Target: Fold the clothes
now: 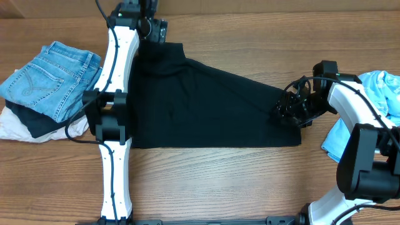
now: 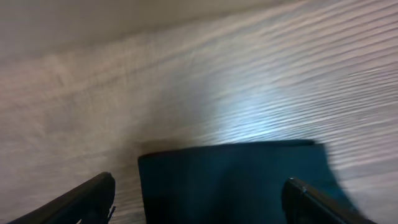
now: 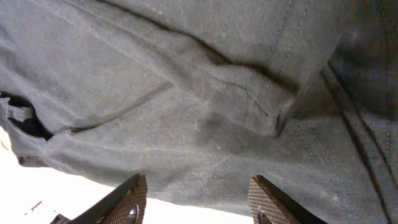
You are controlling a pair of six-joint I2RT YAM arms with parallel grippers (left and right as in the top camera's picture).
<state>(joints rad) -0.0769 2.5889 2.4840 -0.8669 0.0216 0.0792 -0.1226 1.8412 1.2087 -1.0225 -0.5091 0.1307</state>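
Observation:
The clothes, a large black T-shirt [image 1: 206, 106], lie spread flat across the middle of the table, narrowing from the back left corner toward the right. My left gripper [image 1: 153, 30] hovers at that back corner. In the left wrist view its jaws [image 2: 199, 202] stand wide open over a rectangular end of the black fabric [image 2: 230, 180], gripping nothing. My right gripper [image 1: 289, 111] sits at the shirt's right edge. The right wrist view shows its fingers [image 3: 127, 199] apart, with the shirt's creased hem [image 3: 205, 93] just beyond the tips and nothing pinched between them.
Folded blue jeans [image 1: 53, 75] lie at the left on a dark and a white garment [image 1: 25, 128]. A light blue cloth [image 1: 382, 90] lies at the right edge behind the right arm. The left arm runs along the shirt's left side.

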